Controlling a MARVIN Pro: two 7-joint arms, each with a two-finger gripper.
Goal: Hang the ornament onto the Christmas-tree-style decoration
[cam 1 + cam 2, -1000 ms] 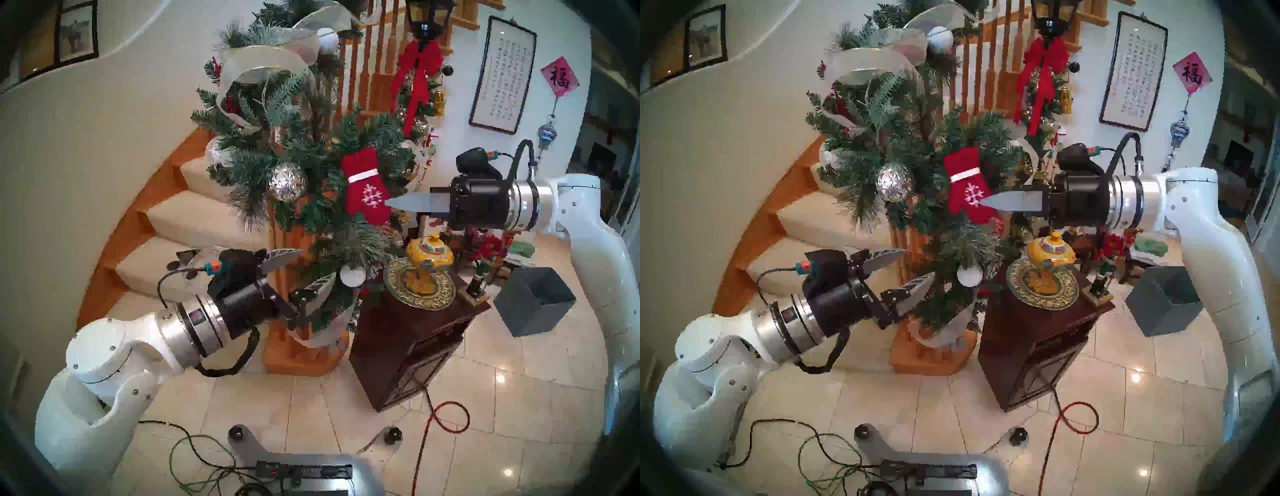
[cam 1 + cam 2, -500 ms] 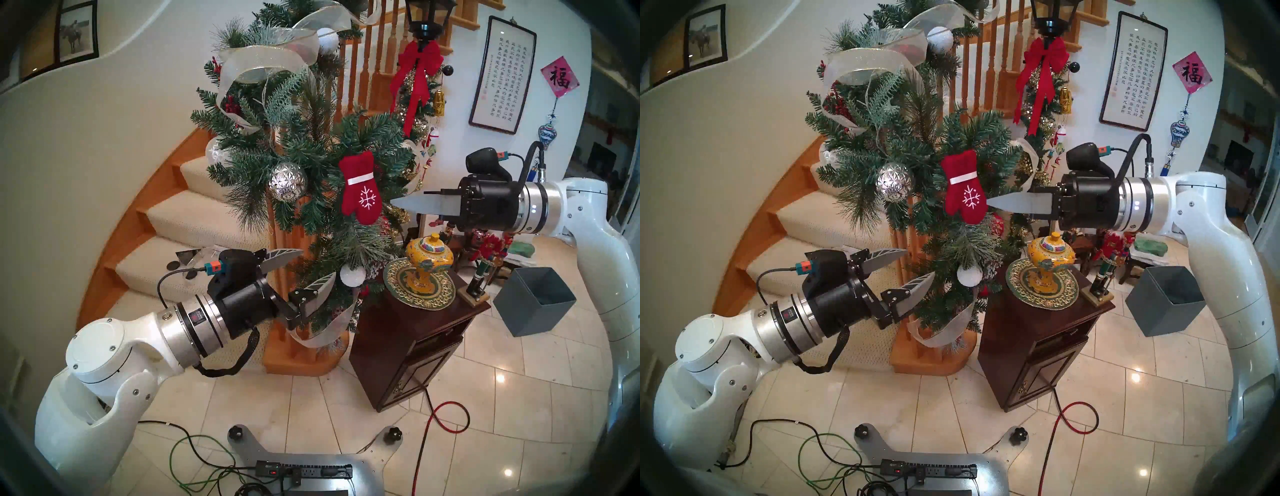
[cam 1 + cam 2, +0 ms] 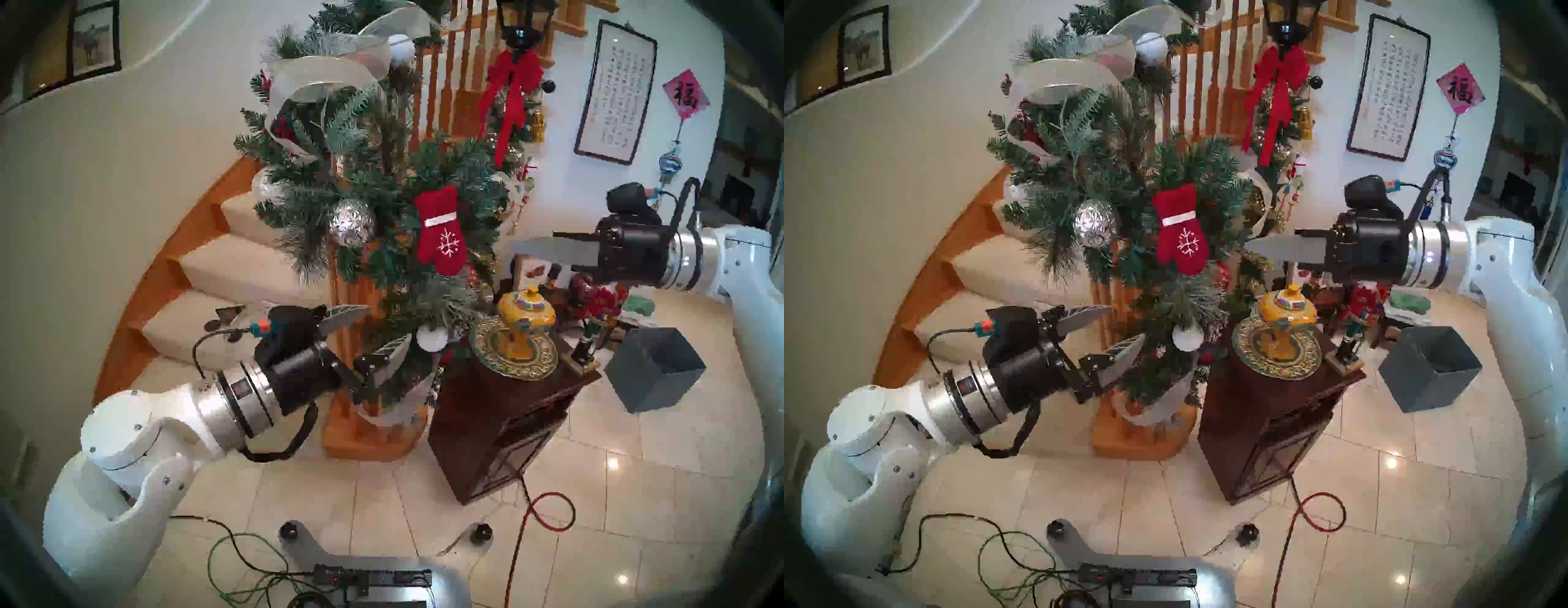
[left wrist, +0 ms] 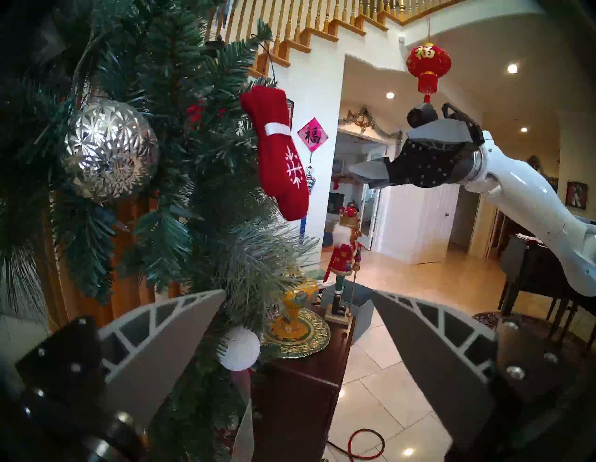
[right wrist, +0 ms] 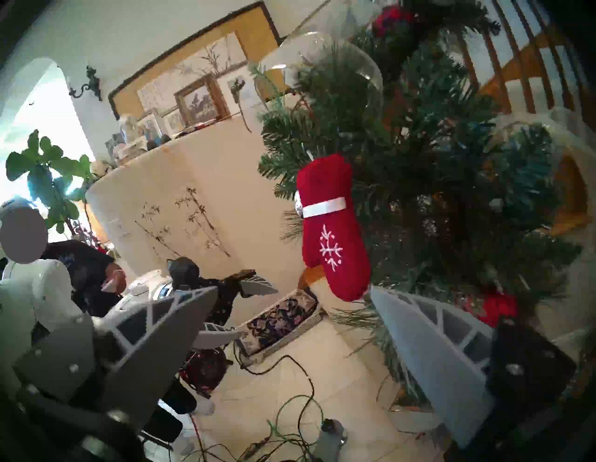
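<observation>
The red felt mitten (image 3: 441,231) with a white cuff and snowflake hangs free on the bushy green garland (image 3: 305,199), right of the silver ball (image 3: 352,223). It also shows in the left wrist view (image 4: 280,155) and the right wrist view (image 5: 333,232). My right gripper (image 3: 515,248) is open and empty, level with the mitten and a clear gap to its right. In its own view the gripper (image 5: 293,290) has its fingers wide apart below the mitten. My left gripper (image 3: 388,325) is open and empty at the garland's lower part, near the white snowy ball (image 3: 432,337).
A dark wooden cabinet (image 3: 500,416) stands right of the newel post, bearing a yellow jar (image 3: 526,316) on a gold plate and a nutcracker. A grey box (image 3: 653,369) sits on the floor further right. Cables, one red (image 3: 547,509), lie on the tiles.
My right gripper has drawn back to the right, away from the mitten. The mitten, tilted a second ago, now hangs straight. The left arm has not moved.
</observation>
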